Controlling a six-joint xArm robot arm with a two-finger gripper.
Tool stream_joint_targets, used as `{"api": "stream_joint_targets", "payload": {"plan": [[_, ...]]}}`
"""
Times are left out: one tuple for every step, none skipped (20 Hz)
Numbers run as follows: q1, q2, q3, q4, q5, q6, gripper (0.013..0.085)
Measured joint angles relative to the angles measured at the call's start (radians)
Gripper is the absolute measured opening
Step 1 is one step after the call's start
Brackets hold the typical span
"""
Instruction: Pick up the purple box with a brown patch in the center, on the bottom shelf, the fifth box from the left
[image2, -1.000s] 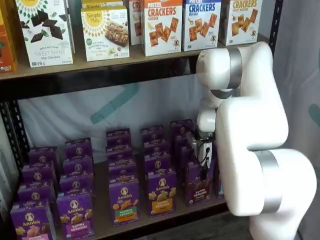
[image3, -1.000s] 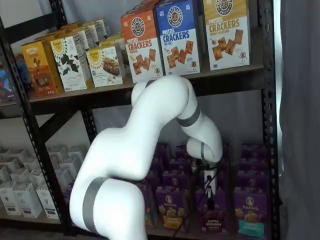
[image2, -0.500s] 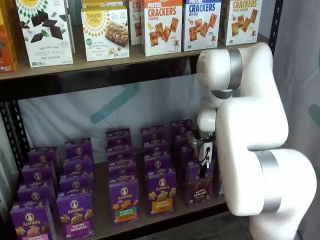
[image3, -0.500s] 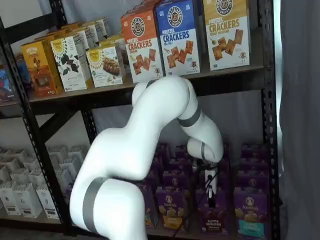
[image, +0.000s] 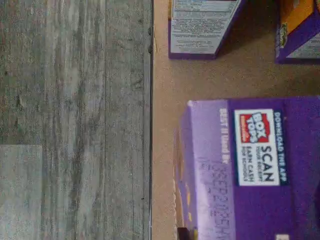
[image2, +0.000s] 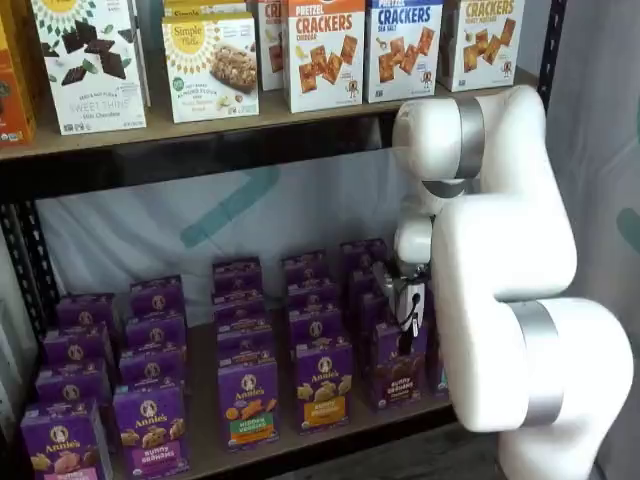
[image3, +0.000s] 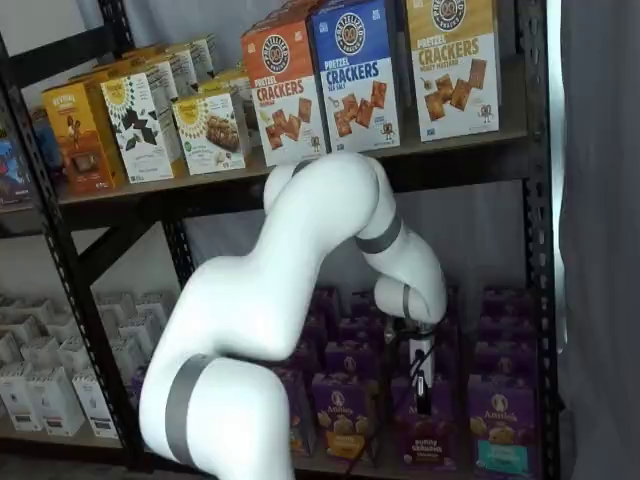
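Note:
The purple box (image2: 397, 378) with dark brown cookies on its front stands upright at the front of the bottom shelf (image2: 200, 405); it shows in both shelf views (image3: 425, 445). My gripper (image2: 409, 318) hangs just above the box's top, black fingers pointing down with a cable beside them. It also shows in a shelf view (image3: 420, 395). The fingers are seen side-on, so no gap can be judged. In the wrist view a purple box top (image: 250, 165) with a "Box Tops" label sits close below the camera on the tan board (image: 162, 125).
Purple cartons with golden cookies (image2: 323, 385) and a teal patch (image3: 497, 435) flank the box, with rows of purple cartons behind. Cracker boxes (image2: 325, 50) fill the upper shelf. The white arm (image2: 500, 280) stands at the right. Grey wood floor (image: 75, 120) lies beyond the shelf edge.
My gripper has stayed above the purple box. The box stands in the same place on the shelf.

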Motion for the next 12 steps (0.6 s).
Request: {"api": "stream_joint_targets", "payload": {"plan": [[-0.001,0.000,0.001,-0.003,-0.001,0.002,0.0330],[-0.002,0.000,-0.003,-0.009,0.008,0.006,0.0330],[-0.003,0.000,-0.006,-0.016,0.018,0.011,0.0330],[-0.005,-0.001,-0.007,-0.021,0.027,0.014,0.0330],[-0.006,-0.003,-0.007,-0.024,0.033,0.015,0.0330],[-0.007,-0.006,-0.005,-0.026,0.040,0.016,0.0330],[-0.009,-0.009,-0.001,-0.025,0.045,0.013,0.0330],[-0.011,-0.014,0.005,-0.014,0.048,0.002,0.0330],[-0.014,-0.021,0.013,0.001,0.052,-0.015,0.0330],[-0.016,-0.028,0.021,0.015,0.056,-0.028,0.0330],[-0.019,-0.036,0.031,0.025,0.059,-0.040,0.0330],[-0.021,-0.044,0.040,0.035,0.063,-0.051,0.0330]]}}
